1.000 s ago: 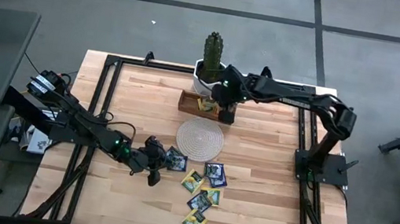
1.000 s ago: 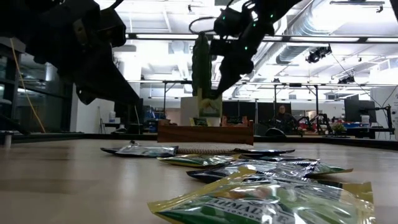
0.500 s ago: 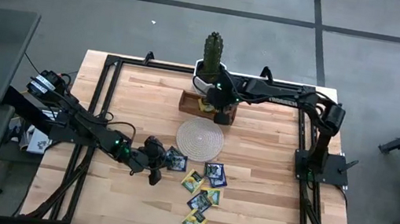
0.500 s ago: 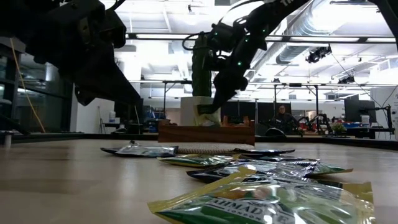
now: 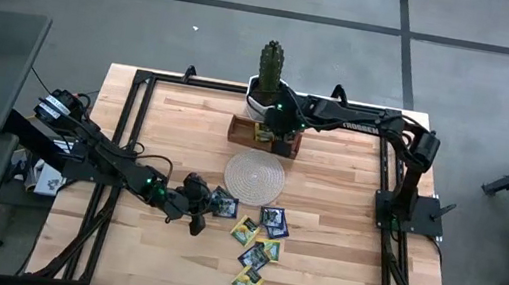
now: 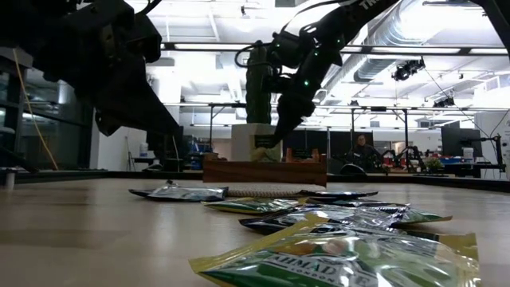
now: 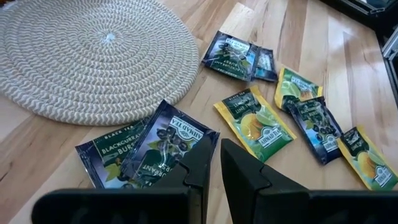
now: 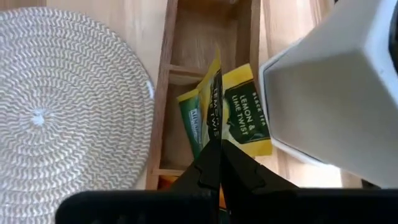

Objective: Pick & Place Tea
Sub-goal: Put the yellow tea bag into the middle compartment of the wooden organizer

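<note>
You see the pale wooden surface [image 5: 317, 263] inside a black frame, with grey floor around it. The brown wooden tray [image 5: 238, 128] lies at the far side, just beside the white pot [image 5: 255, 98] of a cactus [image 5: 271, 64]; a round woven mat [image 5: 255, 175] lies in front of the tray.

The right tool [image 8: 217, 146] is over the tray, its fingers clenched edge-on upon a yellow lemon sachet [image 8: 215, 99] held above a tray compartment. A second yellow sachet [image 8: 245, 112] (label "Lemon & Lime Twist") lies in that compartment, leaning out over the tray's wall against the pot.

The left tool [image 7: 213, 163] rests low at the near left of the mat, its fingers almost closed with only a slit between them, over two overlapping dark blue blackcurrant sachets [image 7: 163, 149]; you cannot tell whether it grips one.

The remaining tea sachets [image 5: 257, 244], yellow, green and dark blue, lie scattered on the surface in front of the mat.

In the low view the near sachets blur, and the room behind shows ceiling lights.
</note>
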`<action>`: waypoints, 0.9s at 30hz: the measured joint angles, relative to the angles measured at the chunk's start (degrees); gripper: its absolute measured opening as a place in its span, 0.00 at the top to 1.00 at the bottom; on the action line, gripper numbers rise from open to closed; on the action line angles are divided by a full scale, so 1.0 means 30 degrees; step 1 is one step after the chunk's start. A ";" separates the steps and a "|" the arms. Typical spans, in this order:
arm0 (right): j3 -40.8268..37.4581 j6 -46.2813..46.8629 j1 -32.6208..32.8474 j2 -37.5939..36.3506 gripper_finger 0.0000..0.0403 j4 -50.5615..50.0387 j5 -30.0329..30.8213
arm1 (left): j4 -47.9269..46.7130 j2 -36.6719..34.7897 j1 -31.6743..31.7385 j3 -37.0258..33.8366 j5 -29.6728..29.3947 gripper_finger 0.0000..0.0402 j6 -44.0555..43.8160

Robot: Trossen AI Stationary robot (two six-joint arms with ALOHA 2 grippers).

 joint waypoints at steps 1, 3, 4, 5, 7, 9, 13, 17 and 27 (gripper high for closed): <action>0.0000 0.0236 -0.0043 0.0000 1.00 0.0008 -0.0026 | -0.0016 0.0000 0.0000 0.0000 0.0000 0.91 0.0003; 0.0000 0.0658 -0.0129 0.0000 1.00 0.0001 -0.0012 | -0.0020 0.0000 0.0000 0.0000 -0.0007 0.91 0.0058; 0.0000 0.0795 -0.0149 0.0000 1.00 0.0013 0.0015 | -0.0029 0.0000 0.0000 0.0000 -0.0007 0.91 0.0108; 0.0000 0.0900 -0.0151 0.0000 1.00 0.0017 0.0072 | -0.0056 0.0000 0.0000 0.0000 -0.0007 0.91 0.0167; 0.0000 0.1098 -0.0142 0.0000 1.00 0.0015 0.0237 | -0.0147 0.0000 0.0000 0.0003 -0.0007 0.91 0.0175; 0.0000 0.1541 -0.0122 0.0000 1.00 0.0008 0.0742 | -0.0154 0.0000 0.0000 0.0000 0.0000 0.91 0.0185; 0.0000 0.1561 -0.0129 0.0000 1.00 0.0008 -0.0278 | -0.0159 0.0000 0.0000 0.0007 0.0000 0.91 0.0226; 0.0000 0.1967 -0.0122 0.0000 0.99 -0.0040 -0.0216 | -0.0269 0.0000 0.0000 0.0007 0.0008 0.91 0.0226; 0.0022 0.2734 -0.0115 0.0000 0.76 -0.0314 -0.0740 | -0.0355 0.0000 -0.0007 0.0007 0.0282 0.91 0.0266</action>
